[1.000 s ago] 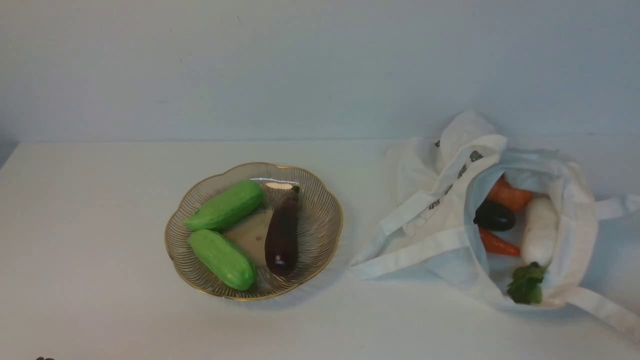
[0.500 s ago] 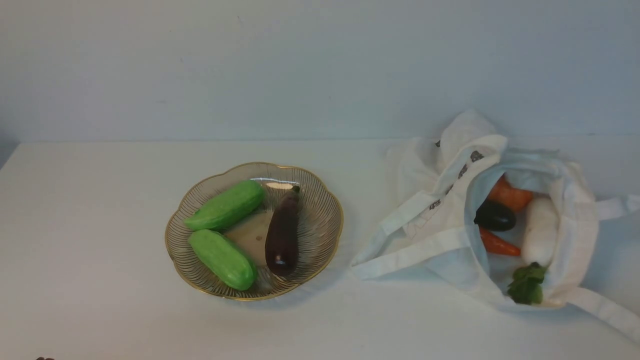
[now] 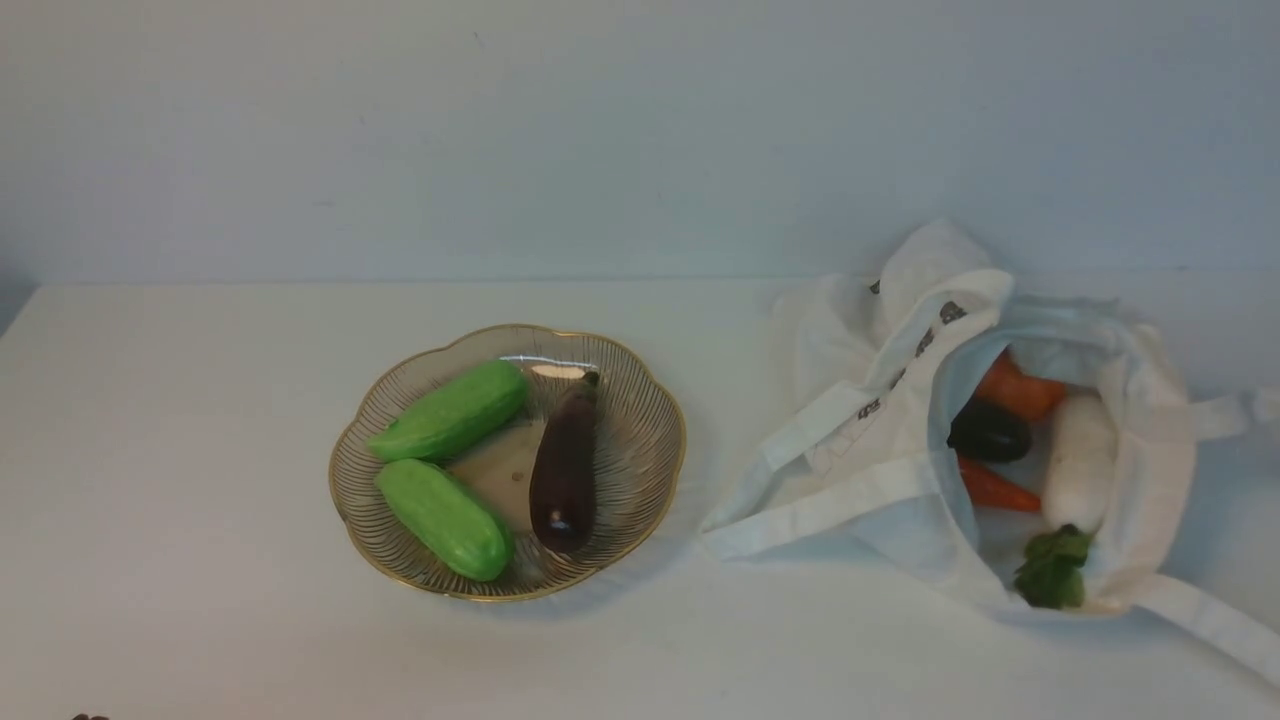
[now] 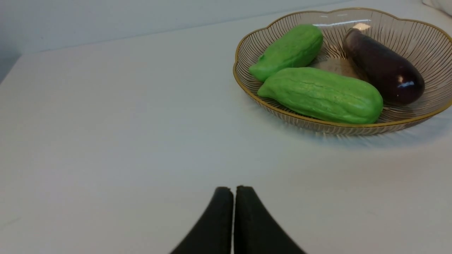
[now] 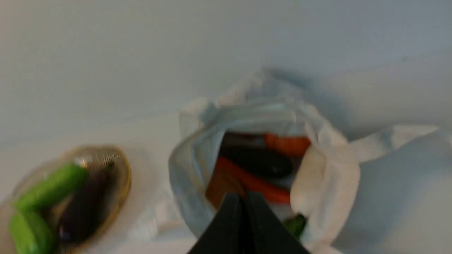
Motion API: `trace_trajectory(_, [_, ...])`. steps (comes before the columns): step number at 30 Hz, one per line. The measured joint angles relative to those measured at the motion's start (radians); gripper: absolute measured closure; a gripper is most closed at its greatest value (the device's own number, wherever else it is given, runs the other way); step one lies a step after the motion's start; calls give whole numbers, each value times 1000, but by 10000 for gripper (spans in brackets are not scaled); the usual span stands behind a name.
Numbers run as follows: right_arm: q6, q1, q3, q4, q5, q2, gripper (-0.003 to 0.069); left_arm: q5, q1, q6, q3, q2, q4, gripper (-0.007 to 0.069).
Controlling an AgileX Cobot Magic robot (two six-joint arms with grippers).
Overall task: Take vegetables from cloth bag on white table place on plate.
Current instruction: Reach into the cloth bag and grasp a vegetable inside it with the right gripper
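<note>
The glass plate (image 3: 650, 440) sits mid-table and holds two green cucumbers (image 3: 450, 410) (image 3: 445, 518) and a purple eggplant (image 3: 565, 470). The cloth bag (image 3: 880, 450) lies open at the right with two carrots (image 3: 1020, 392) (image 3: 993, 488), a dark eggplant (image 3: 988, 432), a white radish (image 3: 1078, 460) and green leaves (image 3: 1052, 570) inside. My left gripper (image 4: 233, 188) is shut and empty over bare table, short of the plate (image 4: 247, 84). My right gripper (image 5: 243, 195) is shut and empty, in front of the bag's mouth (image 5: 190, 165). Neither gripper shows in the front view.
The white table (image 3: 200, 500) runs back to a pale wall. The bag's long straps (image 3: 1215, 620) trail along the table at the right and front right.
The bag's right side and the strap behind it have shifted slightly. The plate and its vegetables have not moved.
</note>
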Motion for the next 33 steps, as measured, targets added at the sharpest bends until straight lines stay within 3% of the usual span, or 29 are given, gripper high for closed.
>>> trace_trajectory(1, [-53, 0, -53, -5, 85, 107, 673, 0, 0, 0, 0, 0, 0, 633])
trace_trajectory(5, [-168, 0, -137, -9, 147, 328, 673, 0, 0, 0, 0, 0, 0, 633])
trace_trajectory(11, [-298, 46, -168, -20, 87, 543, 672, 0, 0, 0, 0, 0, 0, 633])
trace_trajectory(16, [-307, 162, -169, -99, -26, 628, 672, 0, 0, 0, 0, 0, 0, 633])
trace_trajectory(19, [-254, 266, -169, -235, -153, 719, 667, 0, 0, 0, 0, 0, 0, 633])
trace_trajectory(23, [-167, 302, -169, -374, -253, 824, 637, 0, 0, 0, 0, 0, 0, 633])
trace_trajectory(28, [-103, 304, -170, -458, -320, 911, 556, 0, 0, 0, 0, 0, 0, 633])
trace_trajectory(33, [-66, 304, -171, -506, -426, 1022, 349, 0, 0, 0, 0, 0, 0, 633])
